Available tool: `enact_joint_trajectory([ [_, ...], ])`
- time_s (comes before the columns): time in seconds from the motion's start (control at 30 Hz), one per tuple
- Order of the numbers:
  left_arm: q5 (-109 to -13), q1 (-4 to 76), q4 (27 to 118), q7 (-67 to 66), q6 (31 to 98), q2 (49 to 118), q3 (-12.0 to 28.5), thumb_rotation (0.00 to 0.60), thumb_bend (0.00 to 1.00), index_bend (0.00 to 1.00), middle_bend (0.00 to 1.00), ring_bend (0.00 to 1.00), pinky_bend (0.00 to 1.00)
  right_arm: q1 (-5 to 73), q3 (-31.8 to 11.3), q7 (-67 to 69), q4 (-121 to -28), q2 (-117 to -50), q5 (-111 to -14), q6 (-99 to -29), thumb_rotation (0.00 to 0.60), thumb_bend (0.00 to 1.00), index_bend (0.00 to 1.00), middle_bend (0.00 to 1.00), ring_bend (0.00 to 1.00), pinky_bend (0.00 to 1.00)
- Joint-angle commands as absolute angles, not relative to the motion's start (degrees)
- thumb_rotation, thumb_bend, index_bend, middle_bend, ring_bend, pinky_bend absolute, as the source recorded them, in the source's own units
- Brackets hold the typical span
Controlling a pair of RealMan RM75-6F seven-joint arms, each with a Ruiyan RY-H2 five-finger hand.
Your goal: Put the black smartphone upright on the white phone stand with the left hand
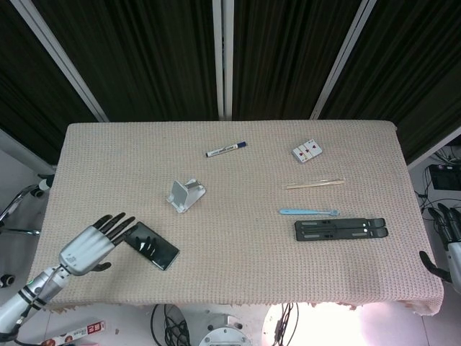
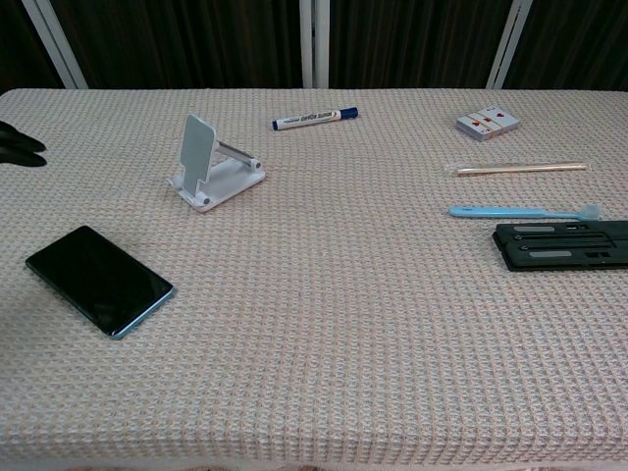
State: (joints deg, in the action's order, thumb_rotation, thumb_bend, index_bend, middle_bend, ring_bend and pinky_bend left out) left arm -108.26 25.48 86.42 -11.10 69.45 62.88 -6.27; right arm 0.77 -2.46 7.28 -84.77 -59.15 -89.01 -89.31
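Showing a left robot hand (image 1: 92, 245) with a silver-grey, smooth shell over the back and slim black fingers (image 1: 117, 222), the thumb black too. Narrowing at the wrist into a pale grey forearm (image 1: 21, 299) ringed by dark bands. Appearing in the chest view only as black fingertips (image 2: 20, 147) at the left edge. Showing at the far right edge of the head view a sliver of the right robot hand (image 1: 451, 249), wearing the same light shell with black fingers and a black thumb.
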Motion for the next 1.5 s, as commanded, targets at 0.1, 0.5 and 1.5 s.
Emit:
enact_joint_trajectory([
  [0.1,-108.7,30.2,89.7,-15.2,62.0,66.1,-5.6,0.58,0.06,0.02,0.04,0.05,0.22,0.9,-2.7,6.9,-85.3,-58.3,-89.5,-89.8,0.6,0.21,0.0,0.0,0.0,0.0],
  [0.5,-104.9,34.3,89.1,-16.6,54.4,70.7,-4.7,0.6,0.06,0.02,0.04,0.05,0.22,0.4,-3.1,7.9,-84.8,-57.4,-88.7,-90.3,0.6,0.21,0.0,0.0,0.0,0.0],
  [1.5,-96.3,39.4,90.1,-19.1,45.8,71.8,-4.5,0.6,0.13,0.09,0.03,0.05,0.22,0.8,-3.0,6.3,-84.4,-58.2,-88.1,-88.8,0.6,0.21,0.0,0.0,0.0,0.0],
])
